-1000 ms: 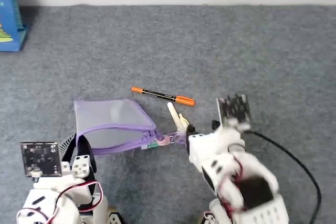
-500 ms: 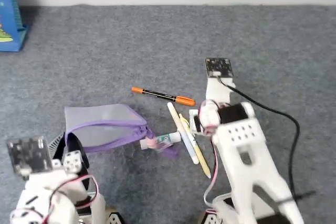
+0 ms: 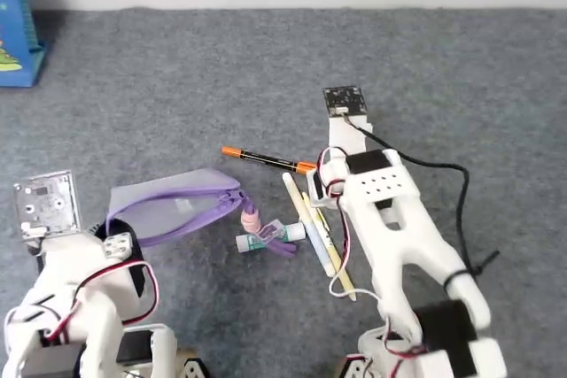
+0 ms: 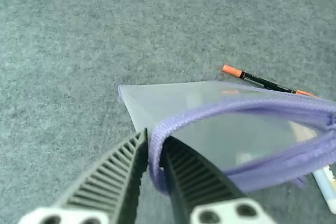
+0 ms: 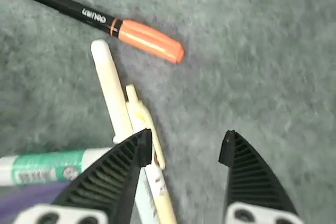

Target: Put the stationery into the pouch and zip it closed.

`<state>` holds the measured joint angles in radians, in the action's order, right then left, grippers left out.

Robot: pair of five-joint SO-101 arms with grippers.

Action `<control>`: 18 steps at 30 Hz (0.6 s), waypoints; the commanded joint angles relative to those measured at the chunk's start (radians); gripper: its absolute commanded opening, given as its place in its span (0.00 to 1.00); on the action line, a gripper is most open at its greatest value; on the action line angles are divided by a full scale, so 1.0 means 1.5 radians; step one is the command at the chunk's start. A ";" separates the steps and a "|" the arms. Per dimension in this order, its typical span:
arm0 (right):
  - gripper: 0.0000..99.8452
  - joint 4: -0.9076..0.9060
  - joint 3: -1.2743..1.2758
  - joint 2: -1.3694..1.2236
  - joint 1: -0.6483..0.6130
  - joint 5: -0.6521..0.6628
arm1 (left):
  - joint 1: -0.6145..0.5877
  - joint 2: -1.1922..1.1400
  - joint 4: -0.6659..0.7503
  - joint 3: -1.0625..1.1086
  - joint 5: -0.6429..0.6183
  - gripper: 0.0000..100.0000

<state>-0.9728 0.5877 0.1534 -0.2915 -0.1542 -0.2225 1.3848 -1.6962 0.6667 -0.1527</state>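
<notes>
Presently: table (image 3: 443, 68), grey and felted. Pouch (image 3: 168, 201), purple and see-through, near left, mouth agape. Left claw (image 4: 153, 139) pinched tight on the zip edge at the pouch's left end. Loose on the table to the right are a green-labelled tube (image 3: 270, 236) just beside the pouch's mouth, a cream pen (image 5: 110, 82) and yellow pen (image 5: 142, 124) lying together, and an orange-capped marker (image 5: 79, 11) beyond them. Right claw (image 5: 187, 135) part open, holding nothing, poised over the two pens. Blue box (image 3: 13, 33), far left.
</notes>
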 commanded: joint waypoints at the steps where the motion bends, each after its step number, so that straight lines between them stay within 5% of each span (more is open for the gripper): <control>1: 0.22 0.027 -0.045 -0.033 -0.023 0.018 | -0.003 0.016 -0.005 -0.013 -0.009 0.01; 18: 0.21 0.032 -0.150 -0.242 -0.092 0.023 | -0.003 0.026 -0.004 -0.013 -0.010 0.01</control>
<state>-0.9344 0.4020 -0.1949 -0.4266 -0.1358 -0.2209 1.4108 -1.6993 0.6682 -0.1573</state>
